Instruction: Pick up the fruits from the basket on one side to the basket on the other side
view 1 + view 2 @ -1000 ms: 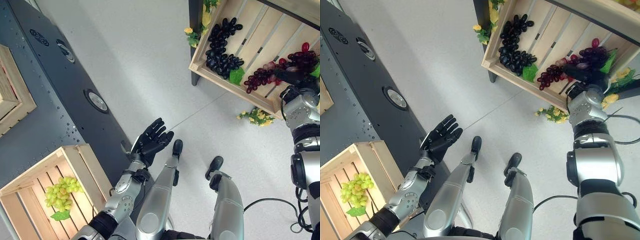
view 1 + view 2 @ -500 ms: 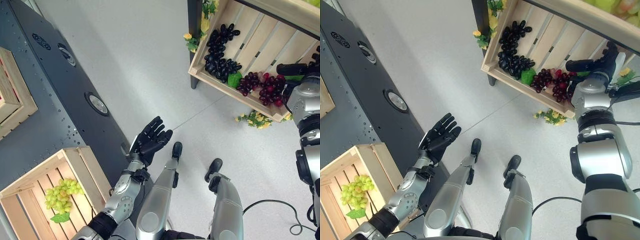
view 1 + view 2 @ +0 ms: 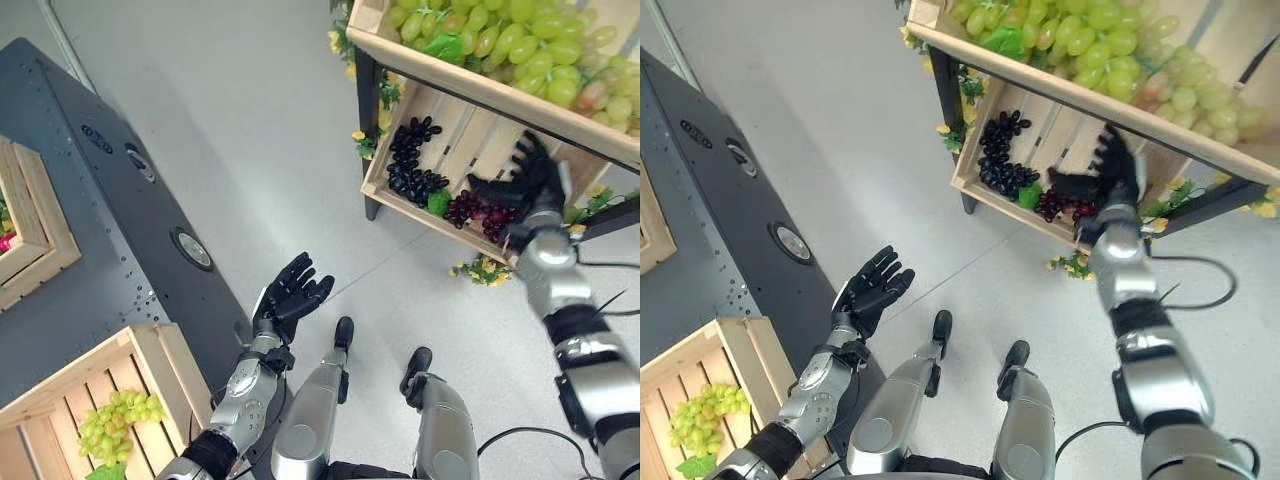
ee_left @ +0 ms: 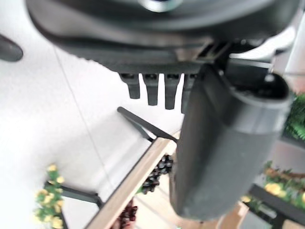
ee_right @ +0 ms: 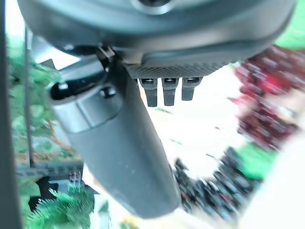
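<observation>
A red grape bunch [image 3: 478, 210] lies in the lower wooden crate [image 3: 400, 205] of the stand at my right, beside a black grape bunch [image 3: 410, 165]. My right hand [image 3: 527, 180] hovers just over the red bunch, open, fingers spread and holding nothing. The right wrist view shows the red grapes [image 5: 267, 105] and black grapes [image 5: 209, 191] past straight fingers [image 5: 164, 90]. My left hand [image 3: 290, 297] is held out palm up over the floor, open and empty. A wooden crate [image 3: 165, 350] at lower left holds a green grape bunch [image 3: 115, 420].
The stand's upper crate [image 3: 470, 80] is heaped with green grapes [image 3: 500, 30]. Yellow artificial flowers [image 3: 484, 270] lie at the stand's foot. A dark grey platform [image 3: 130, 240] runs along the left, with another wooden crate [image 3: 45, 225] at its far left.
The camera has tilted up, bringing the upper crate into view. My right hand has risen a little above the red grapes. The left hand stays put.
</observation>
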Tool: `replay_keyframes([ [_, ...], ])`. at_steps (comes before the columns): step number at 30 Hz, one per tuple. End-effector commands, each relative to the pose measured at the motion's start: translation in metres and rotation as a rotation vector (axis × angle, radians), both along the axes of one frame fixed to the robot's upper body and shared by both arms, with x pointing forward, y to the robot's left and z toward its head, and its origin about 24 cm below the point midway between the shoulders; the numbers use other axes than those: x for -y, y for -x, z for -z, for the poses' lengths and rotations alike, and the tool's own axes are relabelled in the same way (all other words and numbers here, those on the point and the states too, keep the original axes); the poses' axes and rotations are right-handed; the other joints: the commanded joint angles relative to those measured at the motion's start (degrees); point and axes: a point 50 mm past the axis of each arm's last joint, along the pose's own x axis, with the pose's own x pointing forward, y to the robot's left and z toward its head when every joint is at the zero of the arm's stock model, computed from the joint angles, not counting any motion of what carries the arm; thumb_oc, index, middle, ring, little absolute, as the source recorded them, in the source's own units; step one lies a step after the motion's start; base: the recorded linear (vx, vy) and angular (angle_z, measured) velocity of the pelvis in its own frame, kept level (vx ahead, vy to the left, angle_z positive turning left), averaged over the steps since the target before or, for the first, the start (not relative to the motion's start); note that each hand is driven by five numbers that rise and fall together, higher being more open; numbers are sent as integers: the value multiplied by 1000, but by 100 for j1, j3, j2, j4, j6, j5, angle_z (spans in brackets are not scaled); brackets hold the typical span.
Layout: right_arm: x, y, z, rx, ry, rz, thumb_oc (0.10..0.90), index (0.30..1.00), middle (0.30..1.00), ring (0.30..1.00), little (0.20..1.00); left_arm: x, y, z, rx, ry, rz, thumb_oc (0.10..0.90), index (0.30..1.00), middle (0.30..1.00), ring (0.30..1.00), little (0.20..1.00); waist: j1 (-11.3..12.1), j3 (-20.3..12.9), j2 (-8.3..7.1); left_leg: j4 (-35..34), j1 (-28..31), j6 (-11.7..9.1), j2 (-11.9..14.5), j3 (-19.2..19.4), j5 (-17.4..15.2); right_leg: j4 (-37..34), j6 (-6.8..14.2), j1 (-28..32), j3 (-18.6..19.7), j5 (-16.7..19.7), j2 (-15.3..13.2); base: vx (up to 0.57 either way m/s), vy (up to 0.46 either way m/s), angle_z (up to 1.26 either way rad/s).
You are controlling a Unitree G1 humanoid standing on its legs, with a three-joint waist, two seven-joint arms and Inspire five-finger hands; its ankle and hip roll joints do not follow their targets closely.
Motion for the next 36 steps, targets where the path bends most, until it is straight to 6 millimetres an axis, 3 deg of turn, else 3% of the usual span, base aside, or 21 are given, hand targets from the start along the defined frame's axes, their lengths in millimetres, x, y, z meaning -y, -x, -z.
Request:
replay_keyframes([
  [1, 0, 1, -24, 172, -36, -76, 800, 900, 900, 900, 900, -1, 2, -6, 92, -24, -1, 800, 900, 900, 900, 900, -87, -638, -268, 631, 130, -173, 189, 195, -527, -880, -238, 625, 91, 818, 26, 55, -28, 0],
  [4, -8, 6, 4, 86, -118, -125, 800, 900, 900, 900, 900, -8, 6, 3, 54, -40, -14, 800, 900, 900, 900, 900, -100, -783, -314, 534, 313, -178, 220, 217, -510, -1037, -221, 848, 105, 858, 29, 55, -12, -3],
  [6, -13, 7, 10, 62, -131, -143, 800, 900, 900, 900, 900, -9, 7, 5, 46, -41, -16, 800, 900, 900, 900, 900, -104, -818, -319, 509, 353, -178, 226, 224, -506, -1065, -217, 887, 113, 865, 29, 16, -1, 0],
  [15, -64, 24, 67, -102, -254, -320, 800, 900, 900, 900, 900, -12, 13, 22, -50, -73, -22, 800, 900, 900, 900, 900, -95, -1125, -411, 383, 749, -157, 226, 189, -561, -1215, -187, 1318, 181, 839, 36, 57, -5, 0],
  [21, -92, 63, 118, -238, -321, -410, 800, 900, 900, 900, 900, -17, 37, 52, -202, -100, -32, 800, 900, 900, 900, 900, -137, -1585, -477, -1, 1138, -114, 216, 158, -513, -1482, -76, 1585, 319, 947, 23, 81, 27, -2],
  [27, -116, 96, 153, -366, -406, -469, 800, 900, 900, 900, 900, -23, 64, 81, -366, -143, -31, 800, 900, 900, 900, 900, -180, -2088, -536, -554, 1541, -78, 204, 129, -408, -1879, 79, 1781, 532, 1178, 27, 96, 23, -4],
  [36, -127, 124, 176, -465, -467, -494, 800, 900, 900, 900, 900, -32, 84, 100, -488, -177, -46, 800, 900, 900, 900, 900, -213, -2348, -584, -1122, 1732, -140, 257, 166, -216, -2445, 246, 1903, 470, 1496, 1, 39, -8, -2],
])
